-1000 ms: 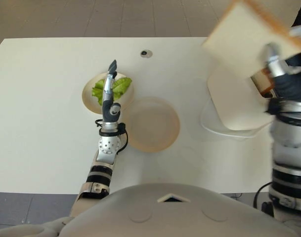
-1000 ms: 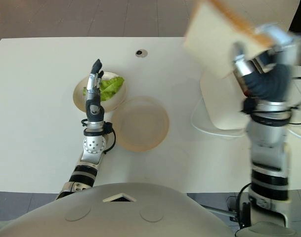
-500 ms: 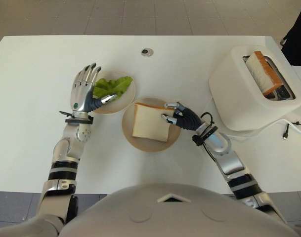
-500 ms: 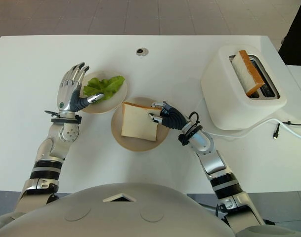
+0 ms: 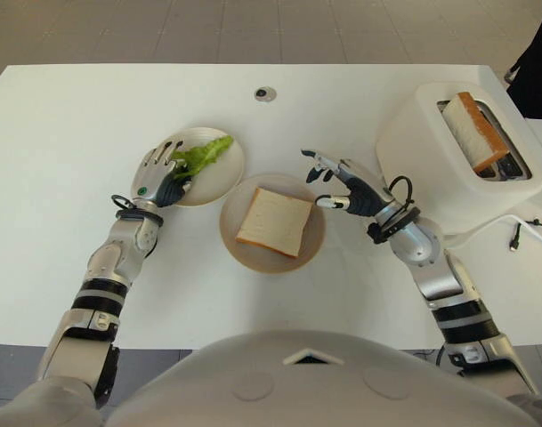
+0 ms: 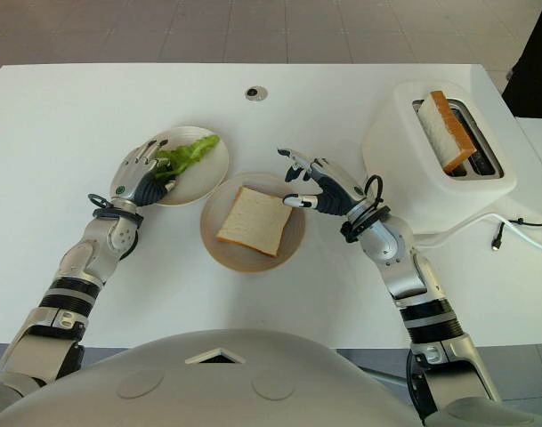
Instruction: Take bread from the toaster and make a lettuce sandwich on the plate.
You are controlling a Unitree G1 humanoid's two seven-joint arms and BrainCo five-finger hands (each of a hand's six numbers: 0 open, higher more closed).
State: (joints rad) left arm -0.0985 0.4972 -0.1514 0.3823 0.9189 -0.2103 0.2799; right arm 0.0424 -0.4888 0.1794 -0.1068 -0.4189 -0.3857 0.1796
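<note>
One slice of bread (image 5: 273,221) lies flat on the round plate (image 5: 312,250) at the table's middle. A second slice (image 5: 474,131) stands upright in a slot of the white toaster (image 5: 431,173) at the right. A lettuce leaf (image 5: 200,155) rests on a smaller plate (image 5: 219,177) to the left. My left hand (image 5: 159,177) is curled on the leaf's near end over that plate. My right hand (image 5: 342,181) hovers open just right of the bread plate, holding nothing.
The toaster's white cable (image 5: 497,237) trails across the table at the far right. A small round metal fitting (image 5: 265,93) sits in the tabletop near the far edge. Bare white table lies along the front and left.
My right hand let go of the slice on the plate and lifted away to the right, opening. My left hand dropped onto the lettuce and curled on it.
</note>
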